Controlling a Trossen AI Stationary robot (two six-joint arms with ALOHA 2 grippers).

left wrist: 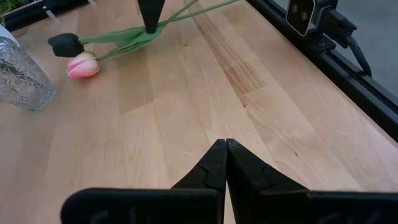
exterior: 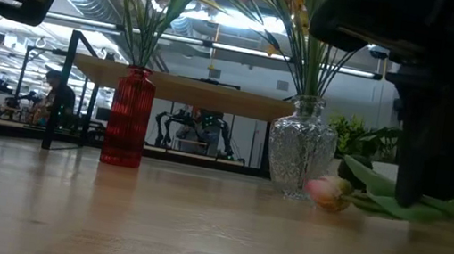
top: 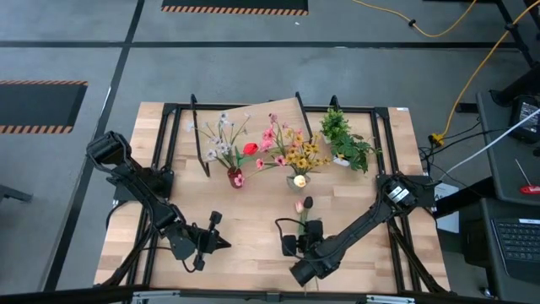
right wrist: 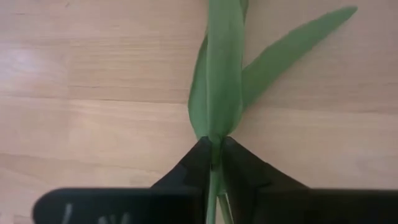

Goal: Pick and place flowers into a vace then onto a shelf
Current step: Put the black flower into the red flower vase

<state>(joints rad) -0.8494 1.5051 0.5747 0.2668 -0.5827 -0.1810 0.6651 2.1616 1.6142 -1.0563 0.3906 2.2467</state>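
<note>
Two cut flowers lie flat on the table, a pink head point(top: 299, 206) and a dark maroon head point(top: 309, 202), with long green leaves point(right wrist: 217, 74). My right gripper point(top: 302, 226) stands over their stems, shut on them. In the low view the pink head point(exterior: 325, 193) rests on the wood. My left gripper point(left wrist: 225, 146) is shut and holds nothing, hovering near the table's near-left part point(top: 224, 243). A red vase point(top: 236, 178) and a clear glass vase point(top: 298, 180) stand mid-table, each filled with flowers. The shelf point(exterior: 179, 88) stands behind them. My right gripper pinches the green stem point(right wrist: 214, 163) between its two fingers, just below where the leaves spread out. It comes from above, pointing down, as the right wrist view shows at its fingertips point(left wrist: 151, 15). The flowers lie on the table, heads resting on the wood.
A bushy green potted plant point(top: 346, 139) stands at the far right. The shelf's black legs point(top: 196, 135) rise around the vases. Bare wood point(left wrist: 249, 99) lies between the two grippers. A black frame rail with a camera point(left wrist: 305, 15) runs along the table's near edge.
</note>
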